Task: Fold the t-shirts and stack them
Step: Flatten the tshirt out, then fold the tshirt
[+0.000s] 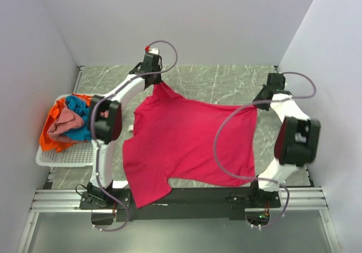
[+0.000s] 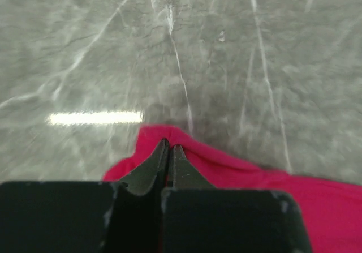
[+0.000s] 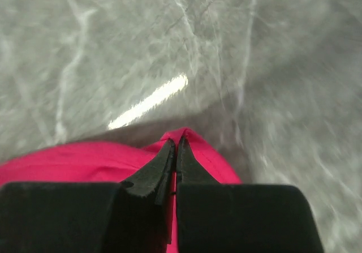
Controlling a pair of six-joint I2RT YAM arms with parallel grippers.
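A bright magenta-pink t-shirt (image 1: 186, 142) is stretched out above the marble table, its lower part hanging over the near rail. My left gripper (image 1: 154, 81) is shut on the shirt's far left corner; in the left wrist view the cloth (image 2: 237, 171) bulges round my closed left gripper (image 2: 169, 146). My right gripper (image 1: 261, 102) is shut on the far right corner, and the right wrist view shows the pink hem (image 3: 73, 159) pinched at my right gripper (image 3: 176, 142). More t-shirts, orange (image 1: 52, 133), teal-blue (image 1: 79, 107) and dusty pink (image 1: 65, 123), lie bunched in a basket.
A white slatted plastic basket (image 1: 70, 155) stands at the table's left edge, beside the left arm. White walls close in the table on the left, far and right sides. Grey marble tabletop (image 1: 226, 83) shows beyond the shirt. A metal rail (image 1: 186, 199) runs along the near edge.
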